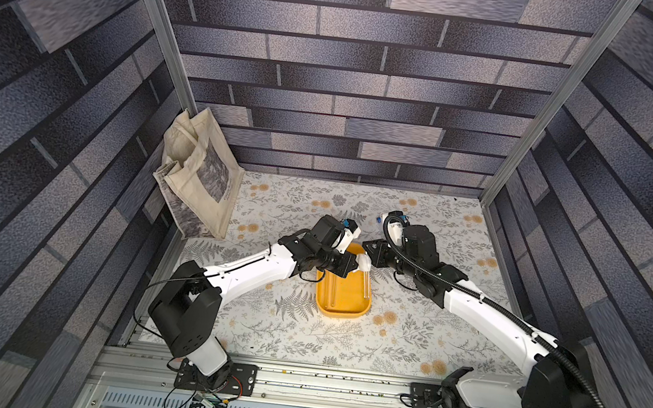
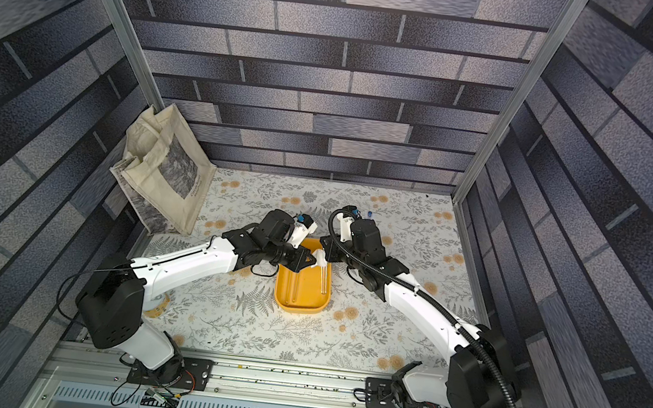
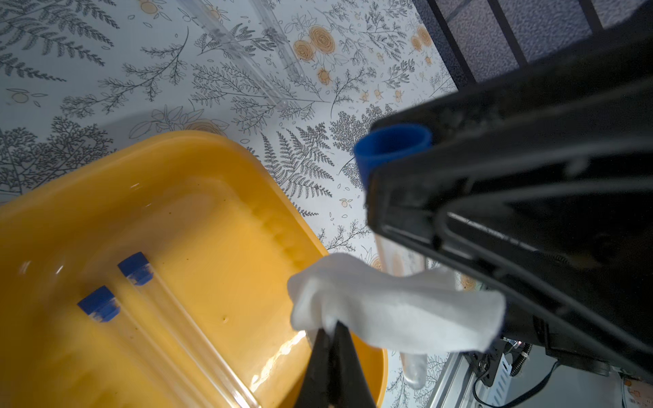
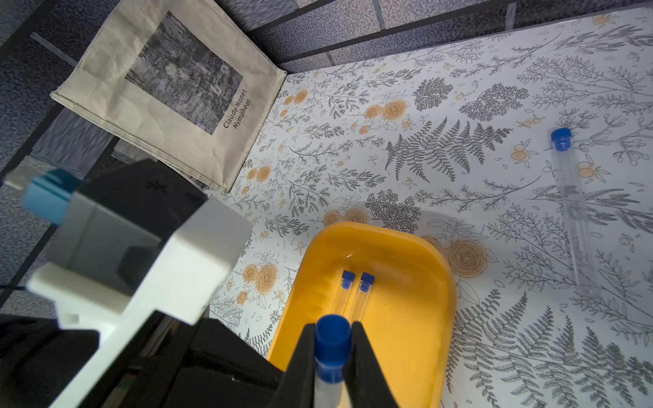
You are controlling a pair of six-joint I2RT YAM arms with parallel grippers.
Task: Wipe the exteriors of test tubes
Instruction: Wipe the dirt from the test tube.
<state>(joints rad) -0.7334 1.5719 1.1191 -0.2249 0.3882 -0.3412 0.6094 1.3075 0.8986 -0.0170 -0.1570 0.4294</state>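
Observation:
My right gripper (image 4: 332,341) is shut on the blue cap of a clear test tube (image 4: 328,388). The same tube (image 1: 368,285) hangs over the yellow tray (image 1: 339,313) in both top views. My left gripper (image 3: 334,330) is shut on a white cloth (image 3: 395,311), which is draped around the held tube's middle. The tube's cap (image 3: 390,148) shows above the cloth and its rounded end (image 3: 413,371) below it. Two capped test tubes (image 3: 137,272) lie side by side in the tray (image 3: 212,155). Another test tube (image 4: 572,197) lies on the table beyond the tray.
A canvas tote bag (image 1: 197,182) leans in the back left corner. Both wrists crowd together above the tray's far end (image 2: 311,245). The floral tabletop (image 1: 405,339) lies open around the tray. Panel walls close in the back and the sides.

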